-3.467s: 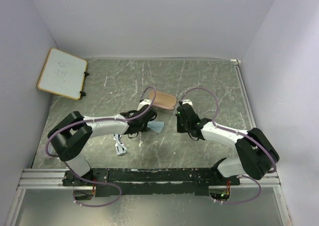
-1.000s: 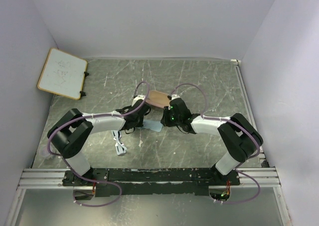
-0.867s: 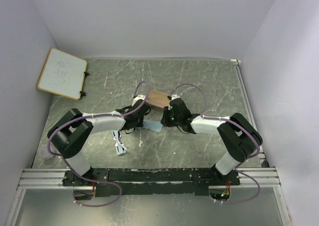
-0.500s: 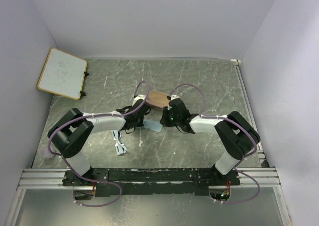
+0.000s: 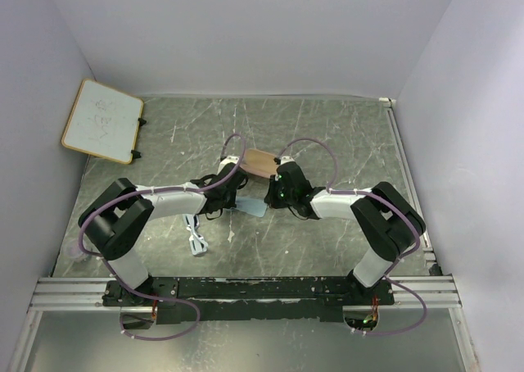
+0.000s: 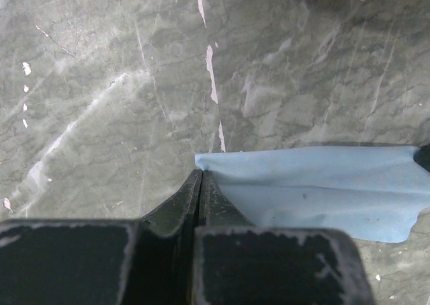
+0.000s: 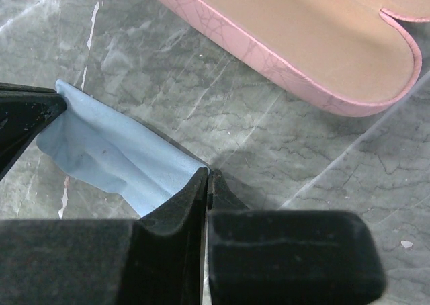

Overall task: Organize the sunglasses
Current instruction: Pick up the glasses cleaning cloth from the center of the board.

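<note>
A: Top external view: the thin white-framed sunglasses lie on the grey marbled table, near and left of both grippers, long axis running near to far.
B: Nearer arm?
A: The left one. Yet the left gripper and right gripper are each clenched on a corner of the light blue rectangular cloth, beside the tan-pink oblong case.
B: Writing?
A: Faint scrawl on the white board, unreadable.

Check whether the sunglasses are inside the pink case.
No, the sunglasses lie on the bare table, well apart from the case.
</note>
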Robot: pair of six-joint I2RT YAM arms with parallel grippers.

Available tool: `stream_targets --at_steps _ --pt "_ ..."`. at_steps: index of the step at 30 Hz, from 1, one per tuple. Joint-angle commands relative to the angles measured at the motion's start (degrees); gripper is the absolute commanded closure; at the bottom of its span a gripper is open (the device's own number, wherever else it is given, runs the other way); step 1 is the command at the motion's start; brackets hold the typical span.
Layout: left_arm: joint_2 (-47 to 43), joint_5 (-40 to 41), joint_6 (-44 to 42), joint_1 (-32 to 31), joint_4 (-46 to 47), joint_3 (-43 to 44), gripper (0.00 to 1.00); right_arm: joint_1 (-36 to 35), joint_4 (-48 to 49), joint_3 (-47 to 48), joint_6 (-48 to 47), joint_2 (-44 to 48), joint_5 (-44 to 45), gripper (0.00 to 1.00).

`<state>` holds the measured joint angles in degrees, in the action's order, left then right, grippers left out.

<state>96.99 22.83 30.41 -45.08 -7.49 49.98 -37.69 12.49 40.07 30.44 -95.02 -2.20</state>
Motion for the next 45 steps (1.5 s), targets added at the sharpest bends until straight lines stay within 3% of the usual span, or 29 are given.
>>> stream_targets --at_steps 1,17,32,45 --pt "-0.9 0.3 -0.3 0.3 1.8 0.0 0.93 -0.3 -1.0 0.5 -0.8 0.2 0.8 1.0" --pt "-6.1 2.7 -0.7 0.3 2.3 -0.3 0.93 -0.3 -4.7 4.2 -5.4 8.0 4.7 1.0" --pt "-12.5 1.0 1.2 -1.4 -1.5 -1.6 0.93 -1.6 -9.4 2.5 -3.9 15.9 5.3 1.0" --pt "-11.4 2.0 1.6 -3.4 -1.2 -2.5 0.93 -3.4 -10.9 -1.2 -1.9 19.5 7.6 1.0"
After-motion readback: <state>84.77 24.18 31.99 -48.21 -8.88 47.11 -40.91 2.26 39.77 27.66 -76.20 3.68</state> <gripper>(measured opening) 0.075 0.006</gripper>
